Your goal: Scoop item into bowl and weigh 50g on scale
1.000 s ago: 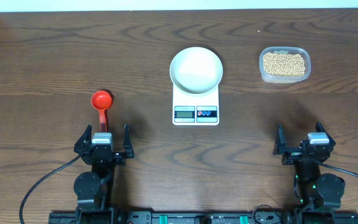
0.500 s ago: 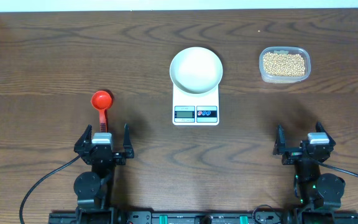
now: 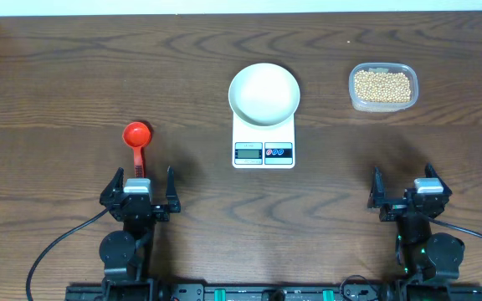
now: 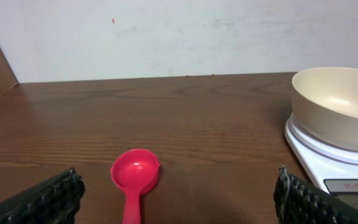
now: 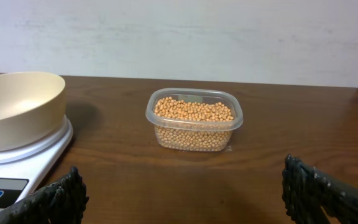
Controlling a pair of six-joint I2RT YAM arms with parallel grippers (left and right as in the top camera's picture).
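**Operator:** How do the claws stand?

**Spotter:** Your left claw is spread wide, and its ridged black fingers sit at the two bottom corners of its wrist view. It grips nothing. Your right claw is spread just as wide and holds nothing either. Both hover well above the near edge of the table, well apart from each other.

**Operator:** What lies nearest the left one?

**Spotter:** A red plastic scoop with a round cup, its handle pointing back at your left claw. From overhead I cannot tell whether the handle's end touches the claw.

**Operator:** And the beans?

**Spotter:** The beans are small, round and tan-yellow. They are heaped in a clear tub with rounded corners at the far right, straight ahead of your right claw.

**Operator:** The bowl?

**Spotter:** The bowl is smooth, white and shallow. It sits on the far half of the white rectangular scale at mid-table, and its rim overhangs the scale's far edge. The grey display faces you, but its digits are too small to read. The table is dark, grained wood.
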